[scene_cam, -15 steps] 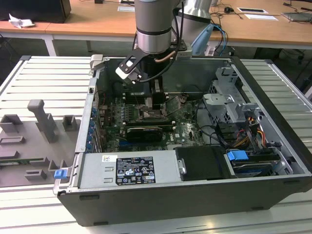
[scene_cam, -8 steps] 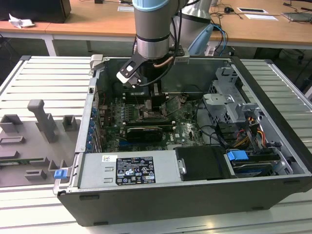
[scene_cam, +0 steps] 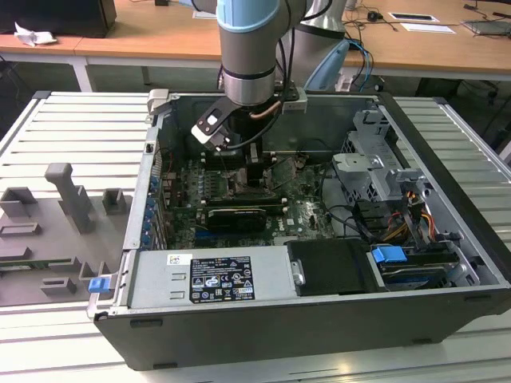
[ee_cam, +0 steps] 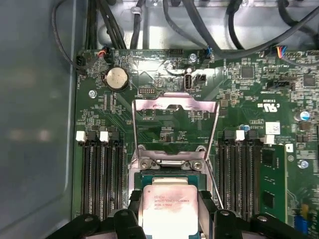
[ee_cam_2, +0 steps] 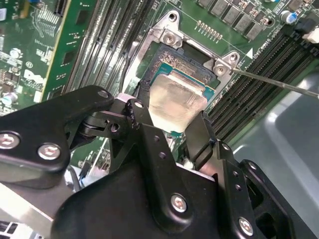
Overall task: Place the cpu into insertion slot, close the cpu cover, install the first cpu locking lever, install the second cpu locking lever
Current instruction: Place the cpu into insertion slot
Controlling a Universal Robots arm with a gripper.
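Near the centre of the exterior view, the pincer [scene_cam: 255, 177] reaches down into the open computer case [scene_cam: 447, 263]. In the second wrist view it grasps the cpu [ee_cam_2: 177, 102] by its edges, right over the insertion slot [ee_cam_2: 172, 57]. In the first wrist view the cpu cover [ee_cam: 174, 103] stands raised open.

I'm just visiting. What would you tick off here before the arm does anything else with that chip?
1. The cpu cover stands open: ok.
2. The gripper is clamped on two edges of the cpu: ok.
3. The cpu is over the insertion slot: ok.
4. The cpu lies flat and fully seated: cannot tell.
5. The locking lever is swung clear of the slot: ok.
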